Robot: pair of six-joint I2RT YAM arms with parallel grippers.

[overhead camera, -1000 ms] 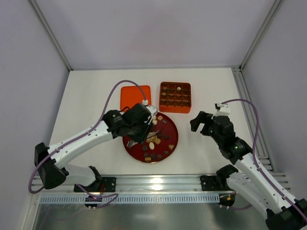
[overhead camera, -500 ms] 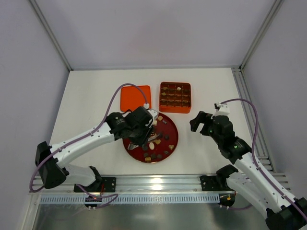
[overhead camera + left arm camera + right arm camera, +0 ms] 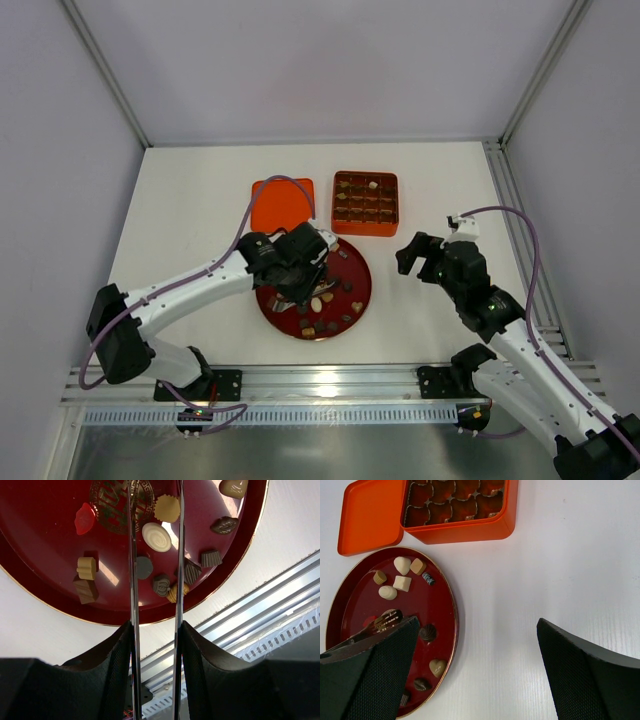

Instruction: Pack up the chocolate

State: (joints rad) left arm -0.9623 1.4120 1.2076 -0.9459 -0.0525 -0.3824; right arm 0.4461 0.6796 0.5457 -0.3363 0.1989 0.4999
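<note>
Several chocolates [image 3: 343, 303] in brown, tan and cream lie on the round dark-red plate [image 3: 366, 278]. My left gripper [image 3: 303, 272] hovers over the plate's left half, shut on metal tongs [image 3: 133, 555]. In the left wrist view [image 3: 156, 630] the two blades run parallel with a gap; a cream swirl sweet [image 3: 156, 536] and a grey round one [image 3: 144, 567] lie between them. The tong tips are out of that view. My right gripper [image 3: 420, 255] is open and empty above the bare table right of the plate; it also shows in the right wrist view [image 3: 476, 625].
The square orange box [image 3: 366, 231] with a brown grid insert stands behind the plate, with a few sweets in its cells. Its orange lid [image 3: 282, 205] lies flat to its left. An aluminium rail [image 3: 330, 380] runs along the near edge.
My left gripper has moved down a little over the plate with the tongs. The right arm has hardly moved.
</note>
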